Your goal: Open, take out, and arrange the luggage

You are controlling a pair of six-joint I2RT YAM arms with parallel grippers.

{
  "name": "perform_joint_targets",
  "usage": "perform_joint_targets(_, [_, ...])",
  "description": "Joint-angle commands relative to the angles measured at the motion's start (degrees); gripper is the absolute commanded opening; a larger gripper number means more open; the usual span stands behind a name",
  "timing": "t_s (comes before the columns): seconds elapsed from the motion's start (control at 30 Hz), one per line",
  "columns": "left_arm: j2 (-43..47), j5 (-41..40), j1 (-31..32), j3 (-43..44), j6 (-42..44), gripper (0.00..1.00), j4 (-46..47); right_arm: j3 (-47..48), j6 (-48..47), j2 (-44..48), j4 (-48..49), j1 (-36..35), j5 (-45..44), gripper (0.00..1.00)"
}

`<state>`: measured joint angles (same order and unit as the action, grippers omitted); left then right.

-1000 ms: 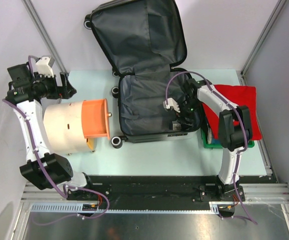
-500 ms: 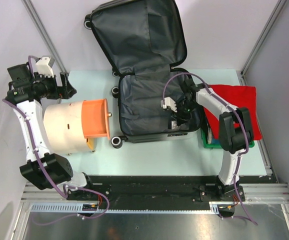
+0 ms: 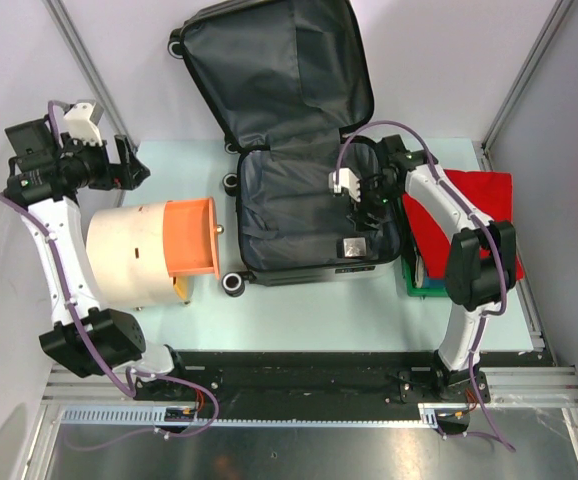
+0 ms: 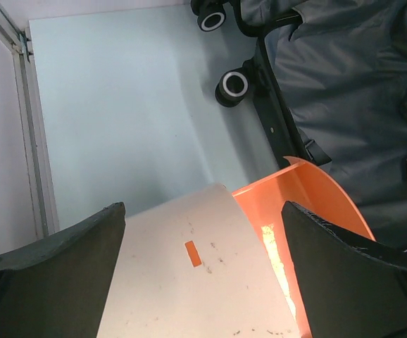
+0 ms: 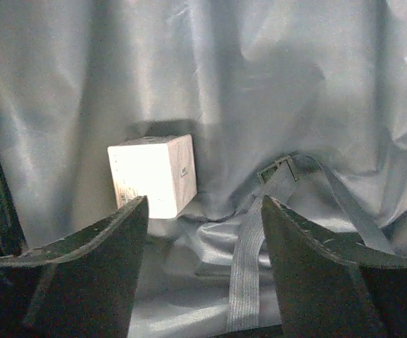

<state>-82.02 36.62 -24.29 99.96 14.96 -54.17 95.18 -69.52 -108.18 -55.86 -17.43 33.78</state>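
Note:
The luggage point(image 3: 279, 210) lies open on the table, its lid propped against the back wall and its dark grey lining point(image 5: 224, 70) showing. My right gripper point(image 3: 372, 198) hovers open over the right side of the lower half, holding nothing. In the right wrist view the gripper point(image 5: 205, 211) faces a small white box point(image 5: 153, 176) and a grey strap with a buckle point(image 5: 281, 172) on the lining. The same box point(image 3: 354, 247) sits near the luggage's front right corner. My left gripper point(image 4: 202, 236) is open above the beige cylinder point(image 4: 189, 274), apart from it.
The beige cylinder point(image 3: 129, 250) with its orange face point(image 3: 191, 237) lies left of the luggage, close to its wheels point(image 4: 233, 86). A green bin point(image 3: 416, 285) with a red cloth point(image 3: 479, 215) over it stands right of the luggage. Frame posts rise at both back corners.
My right gripper has pulled back from the luggage's front right corner toward the back, and the white box shows there now. The left arm rose slightly.

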Motion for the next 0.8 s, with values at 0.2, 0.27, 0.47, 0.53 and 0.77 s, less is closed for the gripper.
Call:
perform_joint_targets(0.2, [0.02,1.44,0.56,1.03,-1.43,0.98,0.47,-8.24,-5.28,0.78,0.01,-3.66,-1.78,0.86])
perform_joint_targets(0.27, [-0.25,1.44,0.56,0.94,-1.51,0.98,0.47,-11.49,-4.32,0.08,2.58,-5.06,-4.32,0.86])
perform_joint_targets(0.47, [-0.77,1.52,0.48,1.29,-1.51,0.98,0.47,-16.33,-0.36,-2.21,16.55,-5.69,-10.56,0.82])
perform_joint_targets(0.53, [-1.04,1.52,0.48,1.20,-1.43,0.98,0.47,-17.13,0.25,-2.82,20.68,-5.69,-11.80,0.77])
perform_joint_targets(0.77, [-1.74,1.52,0.56,1.81,-1.34,0.98,0.47,-17.66,0.61,-1.42,26.59,-4.54,-13.66,0.34])
